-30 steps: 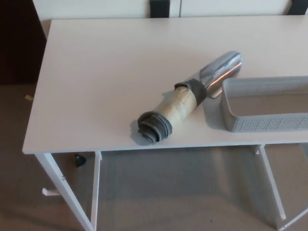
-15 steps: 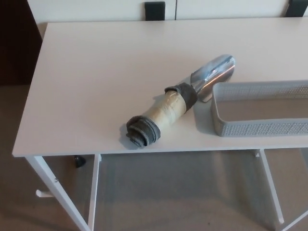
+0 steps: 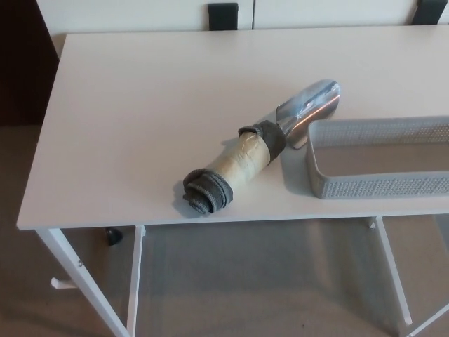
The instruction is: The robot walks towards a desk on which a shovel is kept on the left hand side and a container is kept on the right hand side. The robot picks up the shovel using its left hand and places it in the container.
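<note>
the shovel (image 3: 263, 147) lies on its side on the white counter (image 3: 140, 119), near the front edge, slanting from lower left to upper right. its handle is wrapped in pale tape with dark grey bands at both ends; the shiny metal scoop points to the far right, just beside the far-left corner of the grey mesh container (image 3: 379, 184). the container sits at the counter's right, cut off by the picture edge. neither hand shows, so the fingers cannot be judged.

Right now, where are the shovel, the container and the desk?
shovel (image 3: 247, 159), head view, on its tan wrapped handle.
container (image 3: 379, 185), head view, on its near mesh wall.
desk (image 3: 154, 105), head view, on bare white top.
</note>
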{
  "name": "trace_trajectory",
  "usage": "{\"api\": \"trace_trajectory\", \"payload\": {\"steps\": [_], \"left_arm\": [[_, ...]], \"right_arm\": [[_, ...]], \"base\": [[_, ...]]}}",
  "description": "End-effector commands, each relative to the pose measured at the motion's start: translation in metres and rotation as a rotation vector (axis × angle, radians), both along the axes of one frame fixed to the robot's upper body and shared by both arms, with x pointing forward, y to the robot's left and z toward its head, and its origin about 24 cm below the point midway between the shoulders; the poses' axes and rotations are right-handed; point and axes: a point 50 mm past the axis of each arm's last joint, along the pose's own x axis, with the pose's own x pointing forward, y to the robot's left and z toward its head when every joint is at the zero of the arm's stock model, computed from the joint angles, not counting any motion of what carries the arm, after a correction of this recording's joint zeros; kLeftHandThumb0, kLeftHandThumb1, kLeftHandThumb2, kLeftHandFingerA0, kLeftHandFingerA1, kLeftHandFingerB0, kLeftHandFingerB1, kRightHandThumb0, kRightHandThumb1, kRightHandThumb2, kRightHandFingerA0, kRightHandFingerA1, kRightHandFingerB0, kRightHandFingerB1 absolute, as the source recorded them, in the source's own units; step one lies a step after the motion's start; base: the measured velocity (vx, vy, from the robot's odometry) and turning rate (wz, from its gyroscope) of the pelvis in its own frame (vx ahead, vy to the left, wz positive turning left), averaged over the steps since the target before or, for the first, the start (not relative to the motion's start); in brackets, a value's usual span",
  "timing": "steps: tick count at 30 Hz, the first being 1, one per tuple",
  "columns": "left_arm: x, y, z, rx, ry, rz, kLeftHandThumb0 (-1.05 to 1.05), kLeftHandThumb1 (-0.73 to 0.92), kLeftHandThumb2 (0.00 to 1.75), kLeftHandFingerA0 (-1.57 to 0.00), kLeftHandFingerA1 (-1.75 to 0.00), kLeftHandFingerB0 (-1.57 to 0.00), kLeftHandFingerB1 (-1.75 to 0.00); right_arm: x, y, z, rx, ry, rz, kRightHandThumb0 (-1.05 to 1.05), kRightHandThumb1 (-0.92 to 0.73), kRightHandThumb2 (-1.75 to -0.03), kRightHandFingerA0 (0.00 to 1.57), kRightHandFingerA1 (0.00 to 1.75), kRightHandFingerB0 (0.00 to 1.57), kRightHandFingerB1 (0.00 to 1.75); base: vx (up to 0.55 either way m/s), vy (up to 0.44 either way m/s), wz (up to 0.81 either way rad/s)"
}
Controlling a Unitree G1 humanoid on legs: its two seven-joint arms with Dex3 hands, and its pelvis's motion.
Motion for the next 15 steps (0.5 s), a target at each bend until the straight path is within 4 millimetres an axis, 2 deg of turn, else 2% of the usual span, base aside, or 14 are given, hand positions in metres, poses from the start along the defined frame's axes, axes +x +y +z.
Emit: {"api": "trace_trajectory", "payload": {"steps": [1, 2, 4, 5, 7, 8, 9, 10, 11, 12, 13, 14, 15], "left_arm": [[0.011, -0.047, 0.071, 0.083, -0.345, -0.561, -0.59, 0.45, 0.86, -0.43, -0.53, -0.23, -0.43], [0.012, -0.056, 0.084, 0.053, -0.389, -0.615, -0.66, 0.53, 0.60, -0.46, -0.37, -0.37, -0.33], [0.015, -0.081, 0.124, -0.066, -0.527, -0.770, -0.68, 0.53, 0.60, -0.45, -0.36, -0.36, -0.33], [0.016, -0.094, 0.149, -0.129, -0.588, -0.852, -0.62, 0.44, 0.86, -0.44, -0.52, -0.23, -0.42], [0.019, -0.109, 0.190, -0.222, -0.670, -0.989, -0.64, 0.45, 0.84, -0.44, -0.52, -0.25, -0.42], [0.020, -0.116, 0.209, -0.258, -0.745, -1.054, -0.63, 0.54, 0.59, -0.47, -0.39, -0.38, -0.35], [0.022, -0.121, 0.225, -0.291, -0.829, -1.104, -0.68, 0.58, 0.60, -0.49, -0.40, -0.39, -0.35], [0.022, -0.123, 0.230, -0.304, -0.859, -1.115, -0.68, 0.58, 0.60, -0.49, -0.40, -0.39, -0.35], [0.023, -0.127, 0.246, -0.344, -0.924, -1.151, -0.67, 0.60, 0.59, -0.53, -0.40, -0.43, -0.36], [0.024, -0.131, 0.257, -0.393, -1.005, -1.160, -0.77, 0.59, 0.63, -0.53, -0.42, -0.43, -0.36], [0.026, -0.134, 0.265, -0.445, -1.050, -1.180, -0.81, 0.61, 0.64, -0.52, -0.42, -0.43, -0.37], [0.031, -0.138, 0.275, -0.462, -1.127, -1.211, -0.75, 0.68, 0.64, -0.51, -0.42, -0.43, -0.37], [0.034, -0.140, 0.279, -0.453, -1.168, -1.238, -0.62, 0.78, 0.64, -0.52, -0.41, -0.45, -0.37]], "right_arm": [[0.003, -0.002, 0.002, 0.000, -0.010, -0.007, -0.35, -0.60, -0.57, 0.62, 0.48, 0.50, 0.42], [0.004, -0.002, 0.003, -0.001, -0.010, -0.003, -0.36, -0.60, -0.57, 0.61, 0.47, 0.49, 0.41], [0.007, -0.001, 0.003, -0.015, -0.012, 0.011, -0.36, -0.59, -0.57, 0.61, 0.47, 0.49, 0.41], [0.008, 0.000, 0.003, -0.027, -0.016, 0.018, -0.36, -0.60, -0.57, 0.62, 0.47, 0.50, 0.41], [0.009, 0.000, 0.001, -0.003, -0.009, 0.009, -0.35, -0.60, -0.57, 0.61, 0.47, 0.48, 0.41], [0.009, 0.001, 0.000, -0.003, -0.004, 0.006, -0.36, -0.60, -0.57, 0.62, 0.48, 0.49, 0.42], [0.009, 0.001, 0.000, -0.003, -0.008, 0.008, -0.44, -0.49, -0.76, 0.55, 0.57, 0.44, 0.51], [0.009, 0.001, 0.001, 0.001, -0.008, 0.009, -0.44, -0.49, -0.76, 0.55, 0.57, 0.44, 0.51], [0.010, 0.000, 0.001, -0.001, -0.008, 0.013, -0.45, -0.49, -0.77, 0.55, 0.57, 0.43, 0.51], [0.010, 0.000, 0.001, -0.013, -0.016, 0.027, -0.39, -0.59, -0.57, 0.63, 0.47, 0.49, 0.41], [0.012, 0.000, 0.002, -0.020, -0.020, 0.035, -0.45, -0.49, -0.77, 0.54, 0.56, 0.44, 0.52], [0.013, 0.001, 0.001, -0.023, -0.015, 0.033, -0.44, -0.49, -0.76, 0.55, 0.55, 0.44, 0.51], [0.014, 0.001, 0.002, -0.028, -0.013, 0.041, -0.37, -0.60, -0.57, 0.59, 0.45, 0.48, 0.41]], "base": [[0.00, 0.000, 0.00], [0.00, 0.000, 0.00], [0.00, 0.000, 0.00], [0.00, 0.000, 0.00], [0.00, 0.000, 0.00], [0.00, 0.000, 0.00], [0.00, 0.000, 0.00], [0.00, 0.000, 0.00], [0.00, 0.000, 0.00], [0.00, 0.000, 0.00], [0.00, 0.000, 0.00], [0.00, 0.000, 0.00], [0.00, 0.000, 0.00]]}}
